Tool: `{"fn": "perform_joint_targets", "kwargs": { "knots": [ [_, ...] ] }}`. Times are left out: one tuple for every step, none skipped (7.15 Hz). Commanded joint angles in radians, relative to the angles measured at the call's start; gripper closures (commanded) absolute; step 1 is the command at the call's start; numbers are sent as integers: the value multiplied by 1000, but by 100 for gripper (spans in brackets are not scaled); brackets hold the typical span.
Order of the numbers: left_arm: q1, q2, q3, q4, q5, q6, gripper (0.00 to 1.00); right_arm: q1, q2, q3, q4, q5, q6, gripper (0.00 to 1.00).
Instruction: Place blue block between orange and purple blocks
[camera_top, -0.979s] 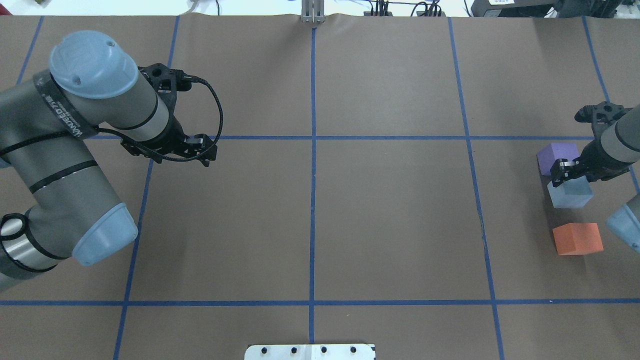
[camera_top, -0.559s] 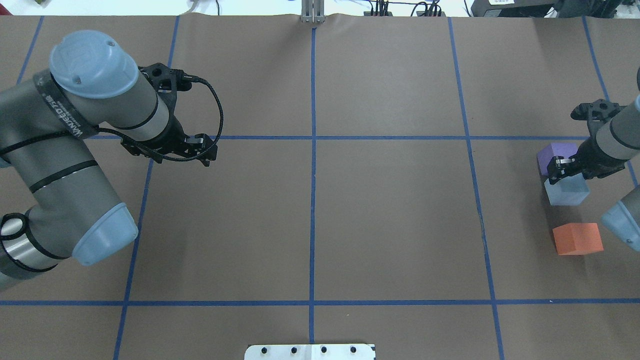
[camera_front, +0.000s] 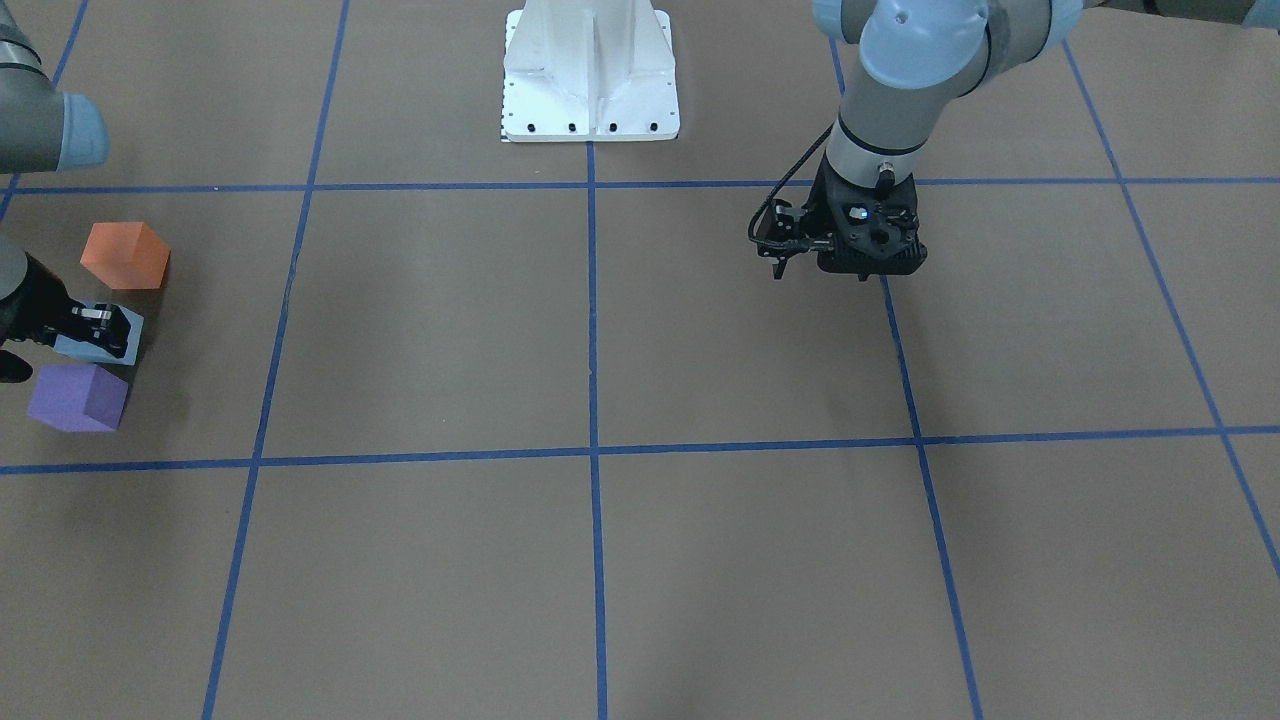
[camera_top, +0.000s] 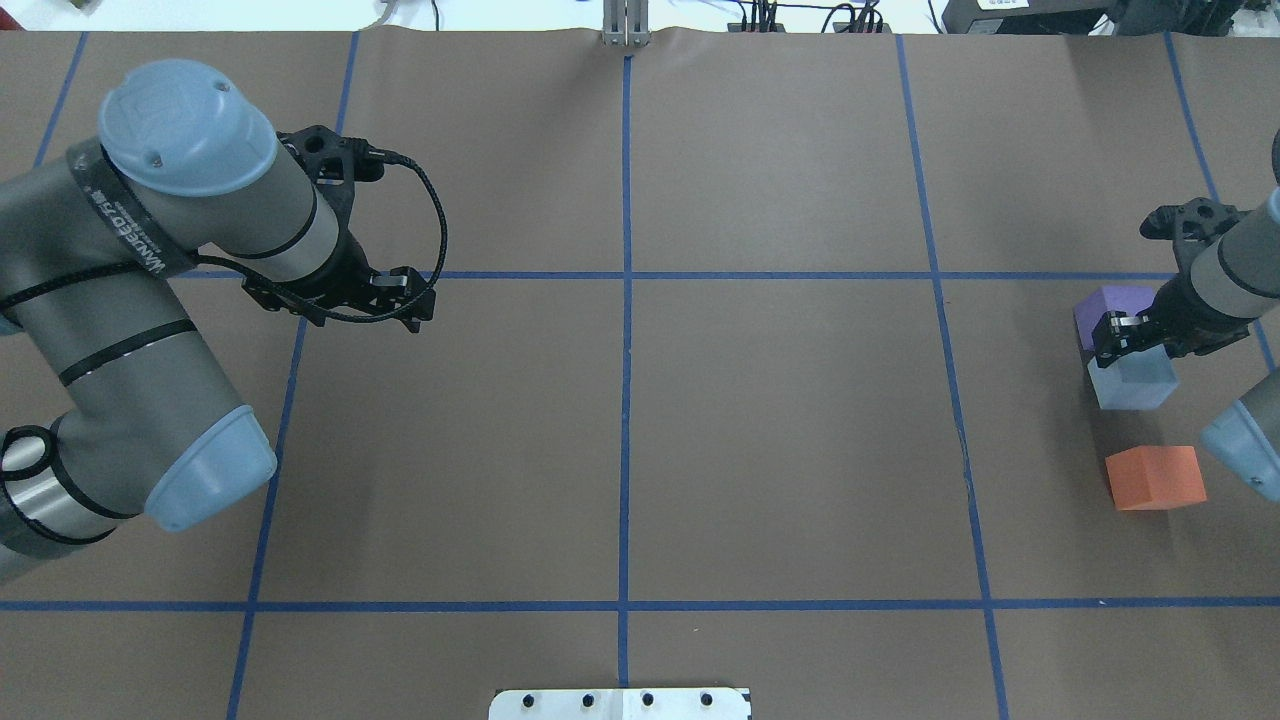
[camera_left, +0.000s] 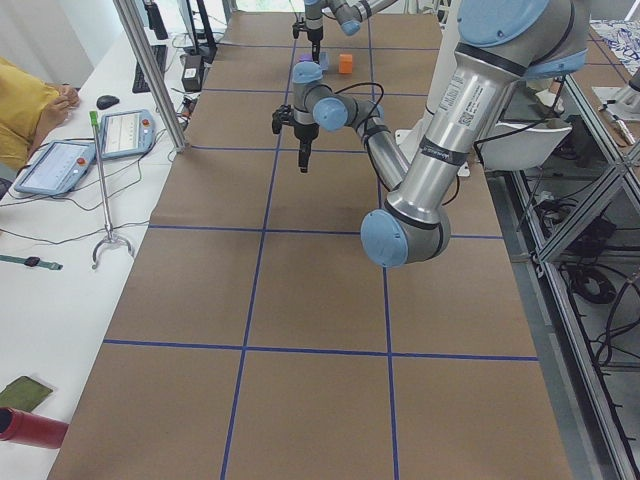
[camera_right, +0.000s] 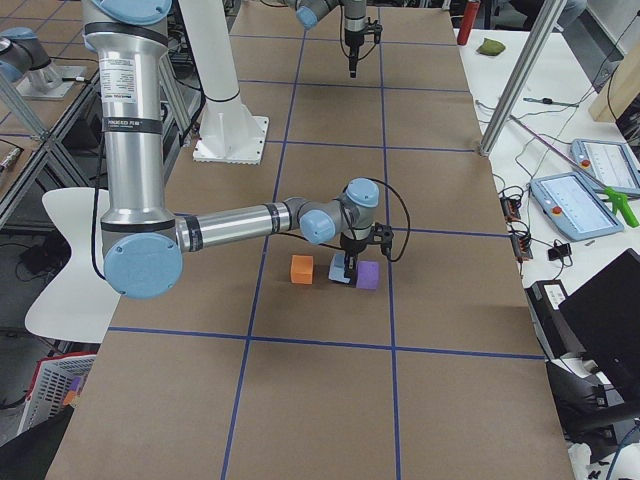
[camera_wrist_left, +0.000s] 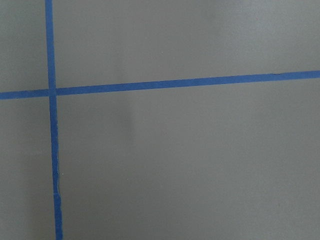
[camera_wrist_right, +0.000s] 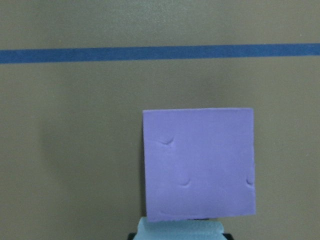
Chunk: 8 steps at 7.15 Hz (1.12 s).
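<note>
The light blue block sits between the purple block and the orange block at the table's far right. It is close against the purple one, with a gap to the orange one. My right gripper is shut on the blue block from above. In the front view the blue block lies between the orange block and the purple block. The right wrist view shows the purple block with the blue block's edge below it. My left gripper is open and empty, far away.
Blue tape lines divide the brown table into squares. The robot's white base plate stands at the near edge. The left wrist view shows only bare table and a tape crossing.
My right gripper and the blue block have shifted slightly left and towards the purple block. The left arm has not moved.
</note>
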Motion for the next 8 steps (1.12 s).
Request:
{"fn": "perform_joint_targets", "kwargs": {
  "knots": [
    [3, -1, -5, 1, 0, -25, 0, 1, 0, 2, 0, 0, 1, 0],
    [5, -1, -5, 1, 0, -27, 1, 1, -1, 2, 0, 0, -2, 0],
    [5, -1, -5, 1, 0, -27, 1, 1, -1, 9, 2, 0, -5, 0],
    [5, -2, -7, 1, 0, -27, 1, 4, -3, 34, 2, 0, -7, 0],
    [3, -2, -14, 1, 0, -27, 1, 7, -26, 87, 2, 0, -5, 0],
    [-8, 7, -42, 9, 2, -21, 1, 24, -64, 154, 0, 0, -5, 0],
    [-33, 22, -57, 13, 2, -7, 1, 81, -83, 208, 0, 8, -7, 0],
    [-60, 42, -65, 12, -3, 10, 1, 154, -89, 235, -11, 26, -22, 0]
  ]
}}
